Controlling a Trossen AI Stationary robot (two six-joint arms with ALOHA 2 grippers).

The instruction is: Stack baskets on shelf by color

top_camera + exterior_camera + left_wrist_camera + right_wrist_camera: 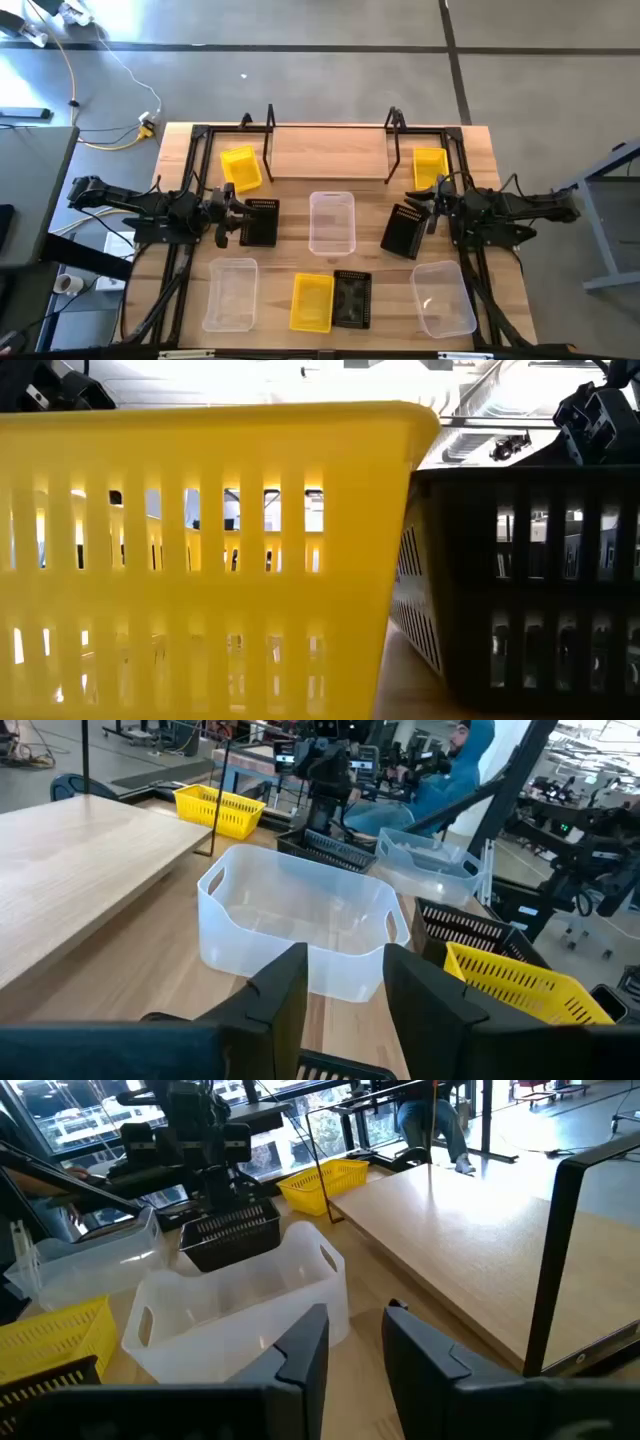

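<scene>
Yellow on both flanks from above: one yellow basket [240, 168] sits on the table [380, 290] just left of the shelf [330, 153], another [430, 168] just right of it, and the plank itself is bare. The left gripper [228, 220] reaches in from the left, jaws part open above the left black basket [262, 222]. Across the way the right gripper [428, 208] has its jaws part open above the right black basket [403, 232], which sits skewed and tilted. Between the two lies the middle clear basket [332, 222]. Along the near edge run a clear basket [230, 293], a front yellow basket [312, 302], a front black basket [352, 298] touching it, and another clear basket [443, 297].

Down at table height, that front yellow wall fills most of the frame, with the front black basket just beside it.

Over to the left wrist: two dark fingers [285, 995] hover over a strip of perforated black rim. The middle clear basket sits straight ahead and the right arm hangs over its black basket beyond. A person in a blue hood [470, 760] sits in the room behind.

From the right wrist, the left arm hangs over its black basket beyond the middle clear basket, with the shelf plank alongside.
</scene>
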